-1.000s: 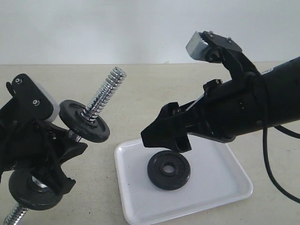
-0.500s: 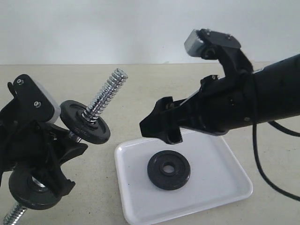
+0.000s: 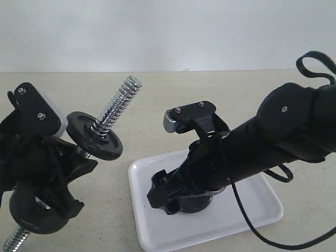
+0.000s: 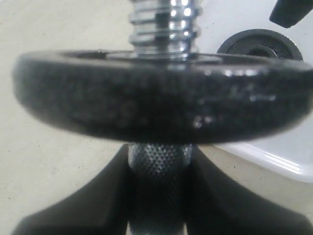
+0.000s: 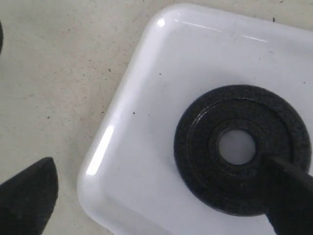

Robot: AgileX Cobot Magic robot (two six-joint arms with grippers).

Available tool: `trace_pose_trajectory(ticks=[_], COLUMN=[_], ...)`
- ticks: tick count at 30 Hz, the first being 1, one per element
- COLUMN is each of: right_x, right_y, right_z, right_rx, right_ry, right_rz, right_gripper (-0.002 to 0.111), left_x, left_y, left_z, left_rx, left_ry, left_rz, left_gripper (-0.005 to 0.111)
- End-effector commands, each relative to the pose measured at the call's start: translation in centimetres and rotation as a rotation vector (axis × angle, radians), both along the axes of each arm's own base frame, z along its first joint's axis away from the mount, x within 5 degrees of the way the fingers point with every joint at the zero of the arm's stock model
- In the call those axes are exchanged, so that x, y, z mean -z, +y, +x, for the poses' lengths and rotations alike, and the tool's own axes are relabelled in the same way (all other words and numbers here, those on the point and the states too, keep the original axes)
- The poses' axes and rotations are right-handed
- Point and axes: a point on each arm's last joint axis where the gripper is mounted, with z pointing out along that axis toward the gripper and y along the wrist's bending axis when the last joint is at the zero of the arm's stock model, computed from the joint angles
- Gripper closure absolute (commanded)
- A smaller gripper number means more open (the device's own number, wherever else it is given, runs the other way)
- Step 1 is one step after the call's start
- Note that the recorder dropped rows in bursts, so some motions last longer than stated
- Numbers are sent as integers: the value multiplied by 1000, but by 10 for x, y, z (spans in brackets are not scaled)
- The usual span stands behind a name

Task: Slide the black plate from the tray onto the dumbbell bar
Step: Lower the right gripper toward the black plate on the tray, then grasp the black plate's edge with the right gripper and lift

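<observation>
The black plate [image 5: 203, 147] lies flat in the white tray [image 5: 146, 93], hole up. My right gripper [image 5: 159, 196] hangs open low over the tray. One finger [image 5: 288, 191] covers the plate's edge beside the hole, and the other finger [image 5: 29, 196] is over the table outside the tray. In the exterior view the right gripper [image 3: 168, 199] hides most of the plate. The left gripper [image 4: 160, 161] is shut on the knurled middle of the dumbbell bar [image 3: 118, 107], which is held tilted with its threaded end up. One black disc [image 3: 94, 135] sits on the bar above the fingers and another [image 3: 34, 212] below.
The tray [image 3: 257, 210] rests on a beige table to the right of the held bar. The right arm's cable loops over the tray's right side [image 3: 273, 173]. A pale wall stands behind the table.
The right arm has swung down from above the tray to just over the plate, and its jaws have spread slightly wider. The left arm and the bar have not moved.
</observation>
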Motion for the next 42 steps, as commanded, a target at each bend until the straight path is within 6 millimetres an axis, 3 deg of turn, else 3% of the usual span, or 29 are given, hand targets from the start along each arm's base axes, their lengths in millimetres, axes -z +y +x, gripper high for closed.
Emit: trace_pose_trajectory(ticks=[1,11,16,22,32,42], right_x=[6,5,12,25,28,30], right_y=[-1,-2,12,17,13,4], right_z=[5,8,20,30,30,32], right_rx=[-40,-107,-144,-142,-160,-343], right_ry=[-74,-134,-50,-10,21,-84], right_rz=[-61,-110,-151,-208,-285,-431], right_gripper=[3,5,31,27,27,27], left_x=[-27,-27,-27,-27,-27,-27], left_y=[-2,-2,-2,-3,-3,-3], left_z=[4,4,4,4,4,4], left_rx=[3,3,-1,1,1,1], left_ry=[-90,-90,-88,-87,-87,-87], left_rz=[-55,-55,-59,-60,-60,-60], left_gripper=[102,102,102,102,102,102])
